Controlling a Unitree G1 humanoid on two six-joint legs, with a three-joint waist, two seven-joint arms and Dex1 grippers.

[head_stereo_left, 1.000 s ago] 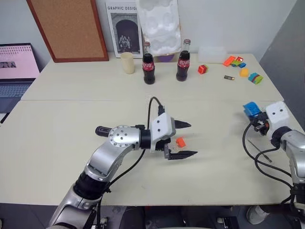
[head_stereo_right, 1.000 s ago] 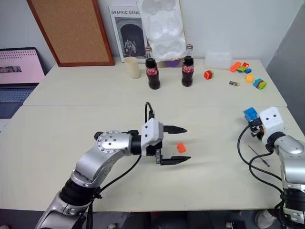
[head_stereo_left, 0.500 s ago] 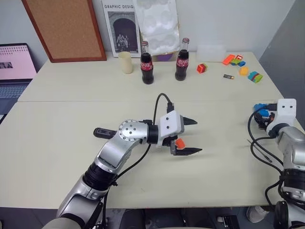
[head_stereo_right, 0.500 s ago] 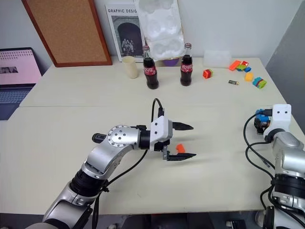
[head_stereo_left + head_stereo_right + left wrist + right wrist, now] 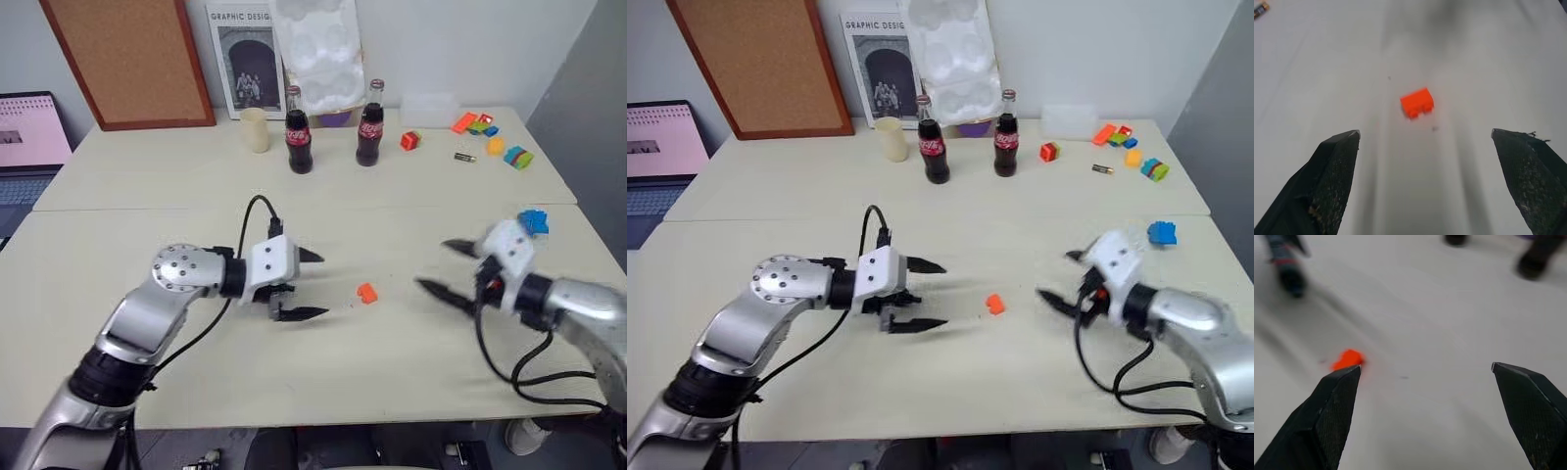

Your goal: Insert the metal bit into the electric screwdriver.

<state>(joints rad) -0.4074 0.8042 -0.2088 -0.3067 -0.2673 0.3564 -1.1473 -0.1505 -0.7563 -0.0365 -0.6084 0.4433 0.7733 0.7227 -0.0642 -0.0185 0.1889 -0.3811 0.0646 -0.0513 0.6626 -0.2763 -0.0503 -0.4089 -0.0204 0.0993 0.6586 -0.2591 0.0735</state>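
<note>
My left gripper hangs open over the middle of the table with nothing between its fingers. My right gripper faces it from the right, blurred, also open and holding nothing. A small orange brick lies on the table between the two. In the right wrist view, beyond the brick, lies a blurred slim dark shape with a red band, which fits the electric screwdriver. In the head views my left arm hides it. The metal bit is hidden.
Two cola bottles and a cream cup stand at the back. Loose coloured bricks and a small battery lie at the back right, a blue brick by the right edge. A laptop sits far left.
My right gripper has swung in from the table's right edge towards the middle and opened wide. My left gripper has drawn back to the left, away from the orange brick. The camera also shifted.
</note>
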